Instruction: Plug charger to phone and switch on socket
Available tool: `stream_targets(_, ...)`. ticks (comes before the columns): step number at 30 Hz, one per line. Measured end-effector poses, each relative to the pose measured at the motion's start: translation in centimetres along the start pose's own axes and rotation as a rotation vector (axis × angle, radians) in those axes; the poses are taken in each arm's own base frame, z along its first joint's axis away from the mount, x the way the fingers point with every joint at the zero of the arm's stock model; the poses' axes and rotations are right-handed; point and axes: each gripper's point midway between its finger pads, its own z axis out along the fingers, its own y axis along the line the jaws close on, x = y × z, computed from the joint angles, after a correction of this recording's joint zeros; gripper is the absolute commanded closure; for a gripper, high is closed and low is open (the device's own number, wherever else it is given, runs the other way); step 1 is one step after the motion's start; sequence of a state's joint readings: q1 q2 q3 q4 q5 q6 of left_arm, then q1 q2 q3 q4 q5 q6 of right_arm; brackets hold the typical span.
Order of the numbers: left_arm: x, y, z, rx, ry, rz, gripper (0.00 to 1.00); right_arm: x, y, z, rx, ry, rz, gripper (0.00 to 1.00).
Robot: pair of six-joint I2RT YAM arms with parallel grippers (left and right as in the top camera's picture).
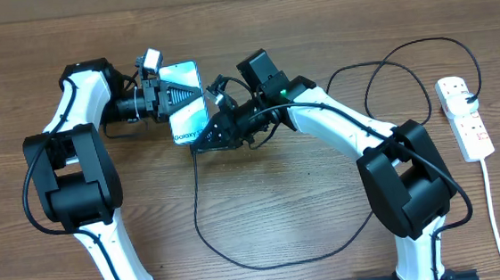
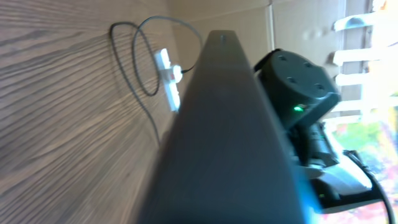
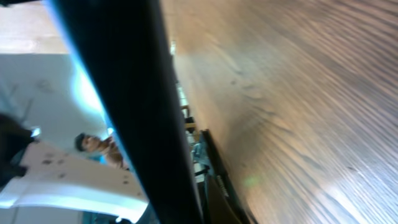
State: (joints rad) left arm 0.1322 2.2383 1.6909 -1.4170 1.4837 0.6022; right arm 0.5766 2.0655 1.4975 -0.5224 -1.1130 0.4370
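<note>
My left gripper (image 1: 172,100) is shut on the phone (image 1: 193,118) and holds it above the table at the back left, its blue-and-white screen facing up. My right gripper (image 1: 207,136) is shut at the phone's near end, where the black charger (image 1: 195,207) cable runs into it; the plug tip is hidden. The cable loops widely over the table to the white socket (image 1: 464,116) at the right. In the left wrist view the phone's dark edge (image 2: 224,137) fills the middle, with the socket (image 2: 169,73) far behind. The phone's dark edge (image 3: 130,106) crosses the right wrist view.
A thick white cord (image 1: 496,219) runs from the socket toward the front right edge. The charger's loops (image 1: 396,66) lie between the right arm and the socket. Both arm bases stand at the front of the wooden table (image 1: 282,200).
</note>
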Motion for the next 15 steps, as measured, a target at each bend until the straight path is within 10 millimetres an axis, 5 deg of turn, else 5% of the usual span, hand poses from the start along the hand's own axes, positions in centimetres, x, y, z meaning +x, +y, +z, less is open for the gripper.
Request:
stream_targets(3, 0.1, 1.1, 0.0, -0.047, 0.023, -0.014, 0.96, 0.1, -1.3, 0.0, 0.089, -0.014, 0.028, 0.88)
stream_targets(7, 0.4, 4.1, -2.4, -0.210, 0.042, -0.092, 0.96, 1.6, -6.4, -0.7, 0.352, -0.035, 0.142, 0.42)
stream_targets(10, 0.3, 6.9, -5.5, -0.359, 0.014, -0.184, 0.96, 2.1, -9.8, -2.1, 0.528, -0.068, 0.188, 0.39)
stream_targets(15, 0.3, 10.4, -8.4, -0.576, -0.024, -0.334, 0.96, 1.7, -12.1, -3.4, 0.698, -0.128, 0.208, 0.45)
